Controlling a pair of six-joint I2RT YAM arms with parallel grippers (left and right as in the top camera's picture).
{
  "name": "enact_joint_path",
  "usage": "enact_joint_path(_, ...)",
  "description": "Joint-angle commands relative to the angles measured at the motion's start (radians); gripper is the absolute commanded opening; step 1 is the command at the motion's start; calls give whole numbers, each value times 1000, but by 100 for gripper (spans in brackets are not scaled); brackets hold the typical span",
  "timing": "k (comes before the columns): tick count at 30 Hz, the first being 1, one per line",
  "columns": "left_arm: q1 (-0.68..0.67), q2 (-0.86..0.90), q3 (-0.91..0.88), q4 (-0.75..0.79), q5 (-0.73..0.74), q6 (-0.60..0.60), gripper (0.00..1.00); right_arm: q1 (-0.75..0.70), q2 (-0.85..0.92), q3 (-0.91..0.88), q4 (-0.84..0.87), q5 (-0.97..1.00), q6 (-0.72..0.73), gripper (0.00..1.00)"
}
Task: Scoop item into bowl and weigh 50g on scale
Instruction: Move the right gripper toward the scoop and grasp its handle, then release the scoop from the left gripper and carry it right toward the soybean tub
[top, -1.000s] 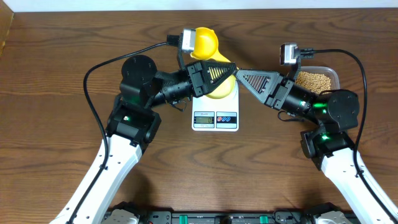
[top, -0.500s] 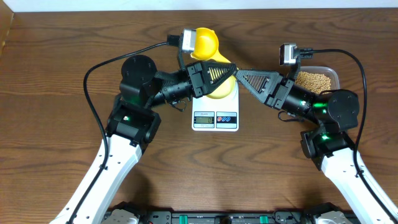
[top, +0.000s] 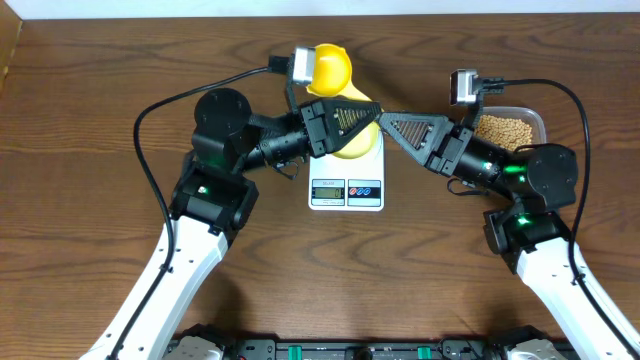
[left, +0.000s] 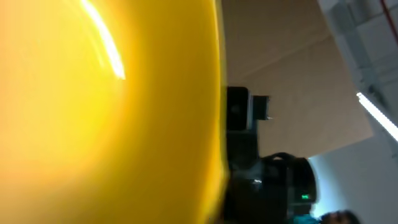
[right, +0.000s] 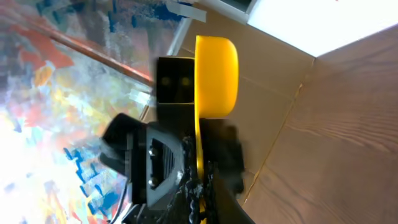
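Tan beans (top: 503, 128) lie in a heap in the clear tub (top: 537, 118) at the far right of the table (top: 100, 80), just behind my right arm. I see none loose on the wood. The pale yellow bowl (top: 356, 150) sits on the white scale (top: 346, 200) in the middle. My left pincer (top: 355, 115) hangs over most of the bowl, so I cannot say how many beans are in it. The scale's display (top: 327, 189) is too small to read.

The bright yellow scoop (top: 330, 68) is up and tipped beyond the far edge of the scale. My right pincer is pinching its thin handle, as the right wrist view shows, and from above the cup looks empty. In my left wrist view the scoop (left: 93, 112) fills just over half the picture with a yellow blur. My right pincer (top: 398, 124) points in at the scoop's handle from the right, high above the bowl. It is pressed together.

And what has changed over the last second? Nothing that I can see: both arms, the scoop and the bowl are all exactly where they were. I take that as a handover of the scoop from my left pincer to my right. Whether to scoop more or stop depends on a number I cannot make out from here.
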Motion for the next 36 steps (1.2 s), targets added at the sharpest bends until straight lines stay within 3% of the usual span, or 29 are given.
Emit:
enact_joint_path(1, -5, 3, 6, 6, 22, 20, 73, -2, 0, 13, -3, 6, -61, 1)
enact_joint_path(4, -5, 3, 6, 6, 23, 20, 84, -4, 0, 12, -41, 53, -148, 2)
enact_joint_path(15, -4, 3, 6, -62, 17, 67, 89, -90, -1, 13, -144, 196, -344, 1)
enact_joint_path(25, -4, 3, 7, -511, -382, 353, 92, -206, -38, 25, -478, 283, -508, 1)
enact_joint_path(29, -5, 3, 7, -654, -539, 468, 92, -221, -80, 107, -738, 402, -647, 2)
enact_joint_path(36, -4, 3, 16, -873, -814, 525, 92, -220, -85, 325, -1162, 663, -836, 1)
